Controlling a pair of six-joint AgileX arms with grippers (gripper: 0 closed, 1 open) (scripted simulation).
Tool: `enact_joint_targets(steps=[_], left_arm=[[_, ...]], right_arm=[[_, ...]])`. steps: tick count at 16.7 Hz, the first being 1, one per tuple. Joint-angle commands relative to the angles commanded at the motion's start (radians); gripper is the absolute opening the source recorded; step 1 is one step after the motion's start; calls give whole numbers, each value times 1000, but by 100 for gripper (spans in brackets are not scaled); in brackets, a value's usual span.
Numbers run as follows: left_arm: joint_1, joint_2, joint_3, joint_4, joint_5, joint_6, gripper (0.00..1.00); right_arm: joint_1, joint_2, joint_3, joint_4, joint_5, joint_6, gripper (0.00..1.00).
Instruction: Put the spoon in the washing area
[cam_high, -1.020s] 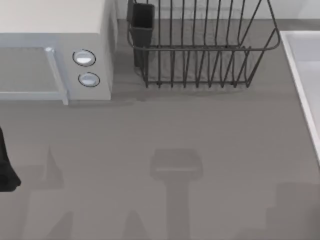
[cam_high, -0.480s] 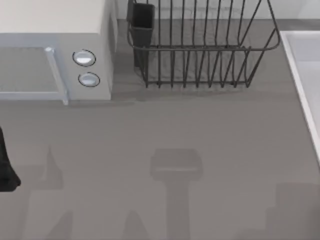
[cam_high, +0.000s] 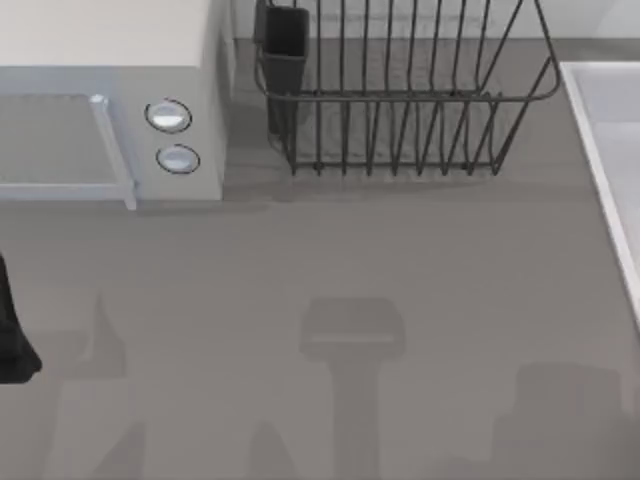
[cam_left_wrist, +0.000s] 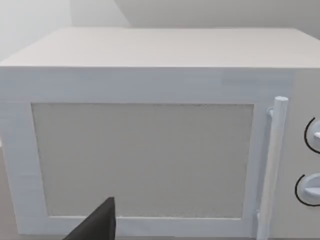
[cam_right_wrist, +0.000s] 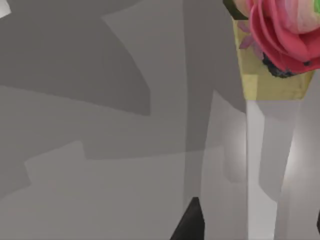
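The spoon is out of view. The washing area (cam_high: 612, 140), a pale sink basin with a thin lighter rim, runs along the right edge of the top view. Seen from the right wrist camera, my right gripper (cam_right_wrist: 255, 227) hangs open over a pale grey surface, and nothing sits between its dark fingertips (cam_right_wrist: 192, 225). My left arm (cam_high: 10, 340) is parked at the left edge of the counter. A dark part of the left gripper (cam_left_wrist: 97, 225) points at the microwave door.
A white microwave (cam_high: 110, 110) with two round knobs stands at the back left. A dark wire dish rack (cam_high: 400, 90) sits at the back middle. A pink flower in a yellow pot (cam_right_wrist: 275, 45) stands beyond the right gripper. Arm shadows lie on the grey counter (cam_high: 350, 260).
The shadow at the counter's front right corner has spread leftward. The left arm has not moved.
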Motion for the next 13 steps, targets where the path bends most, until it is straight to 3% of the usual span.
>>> enact_joint_targets(steps=[5,13], left_arm=[[0,0,0,0,0,0,100],[0,0,0,0,0,0,100]], right_arm=[[4,-87,141,-253,0,-8,0],[5,-96,177,-289,0,-6,0]])
